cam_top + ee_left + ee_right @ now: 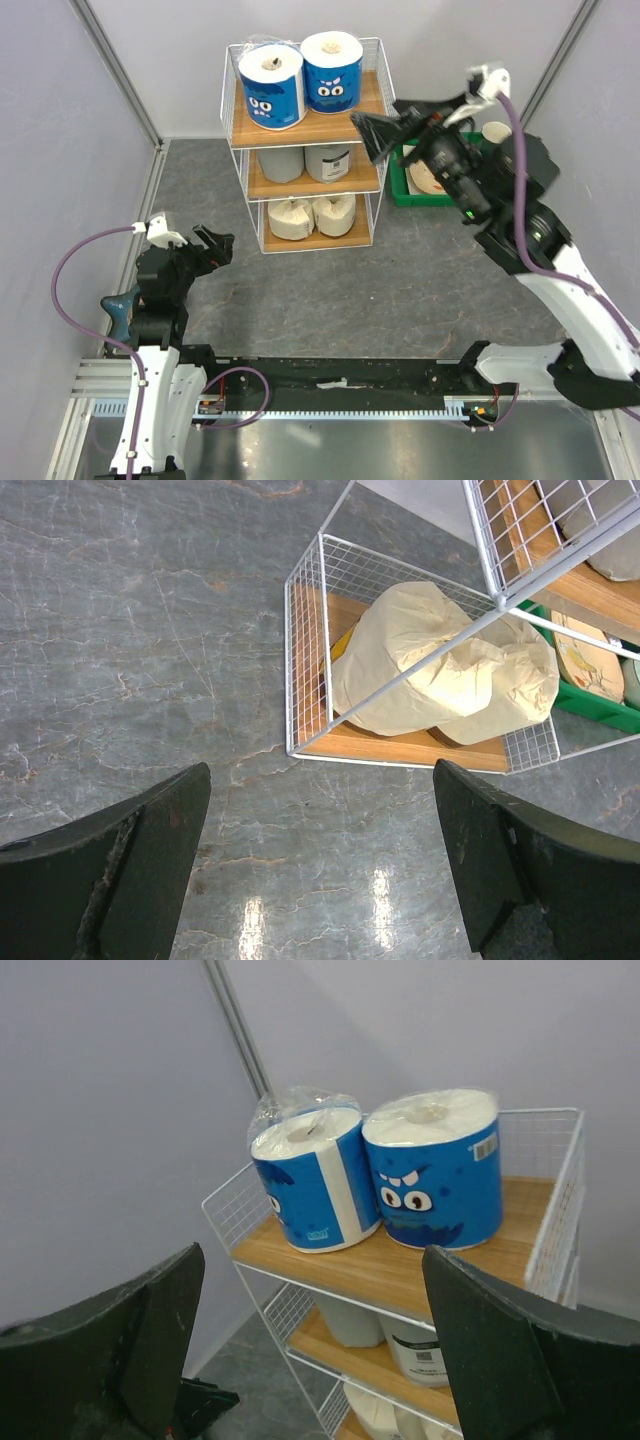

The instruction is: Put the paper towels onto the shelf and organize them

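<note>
The shelf [373,100] is a white wire rack with three wooden tiers at the back middle. Two blue paper towels with cartoon eyes [271,86] [332,72] stand on the top tier, two grey ones [281,163] [328,160] on the middle tier, two cream ones [288,218] [333,213] on the bottom tier. My right gripper [372,130] is open and empty, raised just right of the top tier; its wrist view shows the blue rolls [312,1180] [436,1168]. My left gripper [214,248] is open and empty above the table, left of the shelf; its wrist view shows the cream rolls [440,670].
A green plastic tray [405,190] sits right of the shelf, partly behind my right arm, with something pale and round in it [428,177]. A metal frame post [115,70] and grey walls enclose the table on the left and back.
</note>
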You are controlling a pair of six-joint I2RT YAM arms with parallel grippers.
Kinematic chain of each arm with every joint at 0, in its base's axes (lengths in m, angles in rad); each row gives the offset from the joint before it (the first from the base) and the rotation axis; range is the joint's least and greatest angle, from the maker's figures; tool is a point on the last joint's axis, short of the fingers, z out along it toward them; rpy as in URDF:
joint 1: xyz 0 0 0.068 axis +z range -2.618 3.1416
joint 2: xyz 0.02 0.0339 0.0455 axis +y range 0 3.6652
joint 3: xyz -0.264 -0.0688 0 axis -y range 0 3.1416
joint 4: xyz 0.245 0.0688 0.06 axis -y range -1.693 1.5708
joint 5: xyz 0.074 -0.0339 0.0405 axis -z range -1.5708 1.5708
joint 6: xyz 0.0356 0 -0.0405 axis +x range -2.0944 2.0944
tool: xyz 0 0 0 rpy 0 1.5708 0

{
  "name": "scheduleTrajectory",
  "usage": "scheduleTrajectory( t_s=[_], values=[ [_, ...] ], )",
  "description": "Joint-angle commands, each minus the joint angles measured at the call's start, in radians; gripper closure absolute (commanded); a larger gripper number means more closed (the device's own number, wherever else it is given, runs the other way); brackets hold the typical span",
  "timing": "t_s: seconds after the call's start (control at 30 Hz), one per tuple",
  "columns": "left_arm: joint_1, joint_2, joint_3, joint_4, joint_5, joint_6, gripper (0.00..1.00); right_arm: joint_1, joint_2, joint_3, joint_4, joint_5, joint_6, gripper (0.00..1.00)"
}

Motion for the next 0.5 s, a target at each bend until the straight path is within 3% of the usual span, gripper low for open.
scheduleTrajectory(
  t_s=[0.0, 0.1, 0.27, 0.37, 0.47],
  values=[
    [-0.003, 0.003, -0.002, 0.005, -0.011, 0.029, 0.01, -0.003, -0.148, -0.172, -0.067, 0.045, -0.027, 0.02],
    [-0.003, 0.003, -0.003, 0.005, -0.013, 0.029, 0.01, -0.003, -0.209, -0.258, -0.112, 0.119, -0.05, 0.02],
    [-0.002, 0.006, -0.003, 0.005, -0.014, 0.031, 0.01, -0.003, -0.219, -0.243, -0.164, 0.191, -0.076, 0.02],
    [-0.003, 0.006, -0.003, 0.004, -0.014, 0.031, 0.0, -0.003, -0.155, -0.126, -0.19, 0.233, -0.096, 0.02],
    [-0.002, 0.006, -0.003, 0.004, -0.014, 0.029, 0.01, -0.003, -0.009, 0.098, -0.29, 0.265, -0.111, 0.02]
  ],
)
